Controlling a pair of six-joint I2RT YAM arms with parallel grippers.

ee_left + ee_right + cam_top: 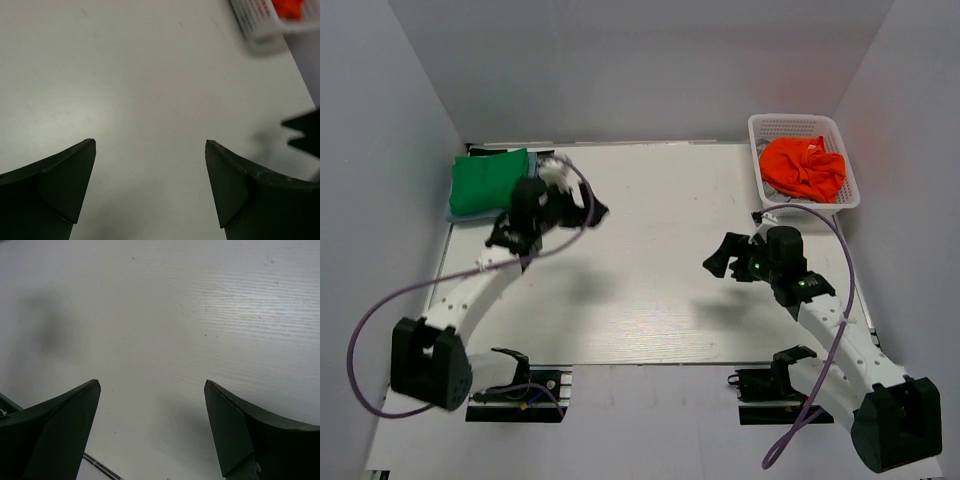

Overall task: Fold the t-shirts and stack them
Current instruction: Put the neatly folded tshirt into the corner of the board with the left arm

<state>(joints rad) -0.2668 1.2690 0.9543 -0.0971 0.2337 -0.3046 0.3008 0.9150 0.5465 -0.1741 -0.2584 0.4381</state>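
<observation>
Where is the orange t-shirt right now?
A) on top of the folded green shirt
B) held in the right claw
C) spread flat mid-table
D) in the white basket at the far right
D: the orange t-shirt lies crumpled inside the white basket at the table's far right corner.

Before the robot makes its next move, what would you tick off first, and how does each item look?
1. Left gripper empty: ok. Its jaws stand wide apart, with only bare table between them.
2. Right gripper empty: ok. It is open over the table.
3. Green t-shirt folded and stacked: ok. It lies at the far left corner on a pale blue t-shirt, of which only an edge shows.
4. Orange t-shirt folded: not ok. It lies crumpled in the white mesh basket.
5. More shirts under the orange one: cannot tell.
</observation>
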